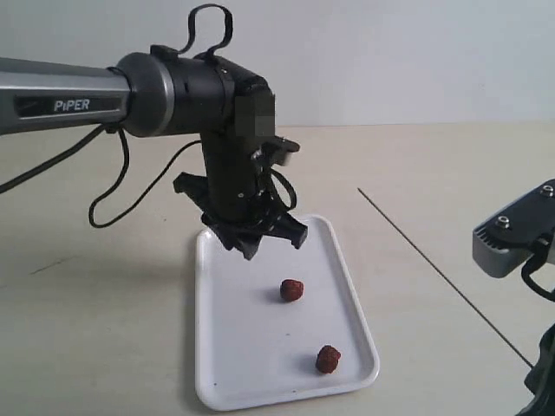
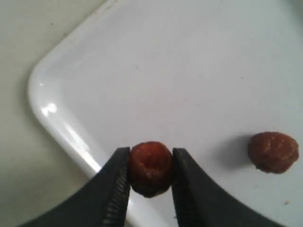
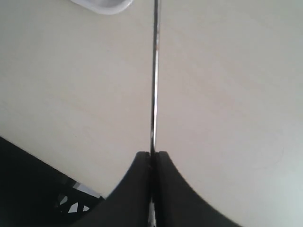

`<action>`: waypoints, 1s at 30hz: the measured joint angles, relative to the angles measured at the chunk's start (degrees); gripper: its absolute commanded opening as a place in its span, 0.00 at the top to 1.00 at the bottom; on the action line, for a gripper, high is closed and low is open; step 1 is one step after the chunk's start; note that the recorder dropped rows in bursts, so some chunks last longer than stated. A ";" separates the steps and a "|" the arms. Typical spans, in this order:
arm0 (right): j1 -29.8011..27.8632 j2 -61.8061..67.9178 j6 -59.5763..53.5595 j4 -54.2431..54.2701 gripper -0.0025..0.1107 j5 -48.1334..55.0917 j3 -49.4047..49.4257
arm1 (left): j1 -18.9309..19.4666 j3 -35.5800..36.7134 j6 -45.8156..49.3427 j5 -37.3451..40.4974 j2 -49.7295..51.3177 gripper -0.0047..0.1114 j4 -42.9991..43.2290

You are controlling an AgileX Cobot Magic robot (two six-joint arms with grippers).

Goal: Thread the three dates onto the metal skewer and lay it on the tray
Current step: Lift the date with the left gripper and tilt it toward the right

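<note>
Left gripper (image 2: 150, 171) pinches one date (image 2: 150, 163) between its jaws, over the white tray (image 1: 260, 373) near a corner. A second date (image 1: 292, 290) and a third date (image 1: 328, 358) lie apart on the tray. Right gripper (image 3: 151, 158) is clamped tight on the metal skewer (image 3: 154, 85), which runs straight out over the table (image 1: 87, 329).

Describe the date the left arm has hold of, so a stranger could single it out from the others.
Find the white tray on the beige table; the black left gripper hangs over its far end. The date is the reddish-brown wrinkled lump pinched between that gripper's fingers. The other two dates lie loose on the tray, untouched.
</note>
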 measured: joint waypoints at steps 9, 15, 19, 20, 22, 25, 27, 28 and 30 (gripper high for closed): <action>0.00 0.00 -0.80 0.91 0.98 1.34 0.00 | 0.00 0.00 25.46 6.82 -7.28 0.70 12.01; 0.00 0.00 -2.46 2.25 0.98 1.57 0.00 | 0.00 0.00 34.27 7.22 -7.82 0.70 13.70; 0.00 0.00 -5.14 5.18 0.98 1.97 0.00 | 0.00 0.00 47.36 6.88 -7.82 0.70 9.99; 0.00 0.00 -5.70 5.68 0.98 2.07 0.00 | 0.00 0.00 50.32 6.71 -7.82 0.70 8.87; 0.00 0.00 -6.57 6.62 0.98 2.21 0.00 | 0.00 0.00 55.33 6.30 -7.82 0.70 6.24; 0.00 0.00 -8.39 7.75 0.98 2.60 0.00 | 0.00 0.00 62.39 6.18 -7.82 0.70 1.05; 0.00 0.00 -9.20 8.41 0.98 3.12 0.00 | 0.00 0.00 65.40 6.18 -7.82 0.70 -1.73; 0.00 0.00 -9.55 8.50 0.98 3.33 0.00 | 0.00 0.00 68.11 6.18 -7.82 0.70 -3.64; 0.00 0.00 -10.14 8.76 0.98 3.69 0.00 | 0.00 0.00 71.06 6.43 -7.82 0.70 -6.04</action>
